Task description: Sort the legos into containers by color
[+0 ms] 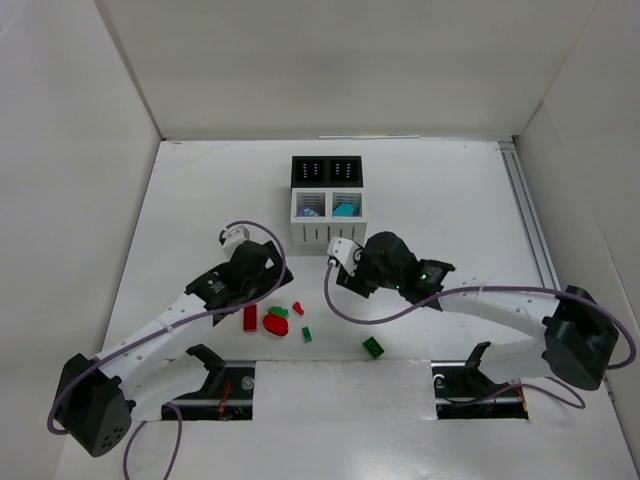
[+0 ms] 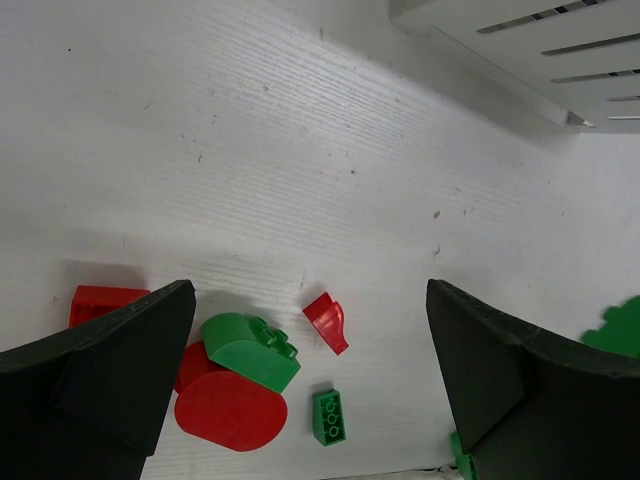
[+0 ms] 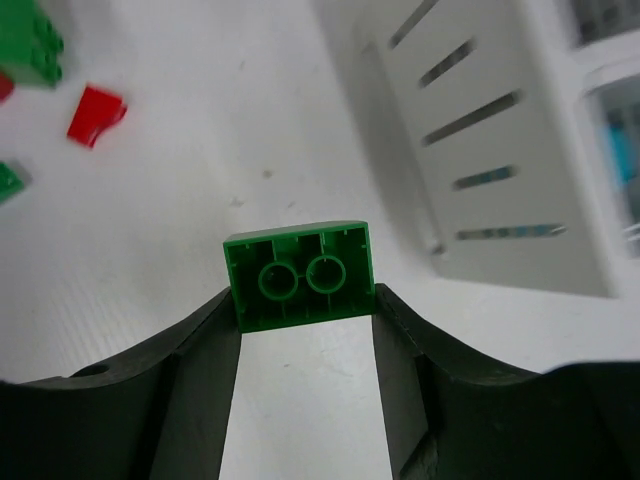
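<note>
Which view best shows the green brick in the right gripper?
Right wrist: the green brick sits centre, clamped in the right gripper. Top external hides it under that arm; left wrist misses it.

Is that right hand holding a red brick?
No, the right hand grips a green brick between its two fingers, the brick's hollow underside showing.

Left wrist view: red block (image 2: 100,298) half hidden behind left gripper (image 2: 310,290); green piece (image 2: 622,330) cut by right edge; bin block (image 2: 540,45) cut at top corner. Right wrist view: bin's compartments blurred, cyan contents (image 3: 622,150) shapeless. Top view: black compartments (image 1: 327,170) show white dots inside.
</note>
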Robot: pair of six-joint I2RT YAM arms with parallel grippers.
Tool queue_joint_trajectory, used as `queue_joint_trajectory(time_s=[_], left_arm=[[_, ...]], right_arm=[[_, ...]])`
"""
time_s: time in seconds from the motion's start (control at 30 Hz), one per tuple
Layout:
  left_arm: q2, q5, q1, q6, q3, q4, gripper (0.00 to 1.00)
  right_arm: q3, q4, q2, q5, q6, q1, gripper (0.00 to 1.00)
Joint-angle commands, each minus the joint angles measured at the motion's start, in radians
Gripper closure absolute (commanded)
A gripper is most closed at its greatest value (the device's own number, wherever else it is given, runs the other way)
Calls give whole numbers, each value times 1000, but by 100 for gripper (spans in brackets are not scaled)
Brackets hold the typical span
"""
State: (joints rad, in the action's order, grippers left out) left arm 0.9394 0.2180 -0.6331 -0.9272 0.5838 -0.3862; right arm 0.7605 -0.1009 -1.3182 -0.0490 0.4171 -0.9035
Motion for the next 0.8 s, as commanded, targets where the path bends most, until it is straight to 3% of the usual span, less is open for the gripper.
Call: queue_joint_trajectory(time_s=[0.0,0.2,0.5,0.77], left_arm=[[-27,24,-4,8,13,-2,0],[-2,35,7,39,62,18,0],[146,92,52,165,327,17,0],[288,-11,226,266,499,61,0]], right_arm=[[138,-37,77,0,69,37,59],[296,-95,88,-71,136,173,59],[396,-151,48,-130,192,333,59],[508,-141,-82,-251,219,455,59]])
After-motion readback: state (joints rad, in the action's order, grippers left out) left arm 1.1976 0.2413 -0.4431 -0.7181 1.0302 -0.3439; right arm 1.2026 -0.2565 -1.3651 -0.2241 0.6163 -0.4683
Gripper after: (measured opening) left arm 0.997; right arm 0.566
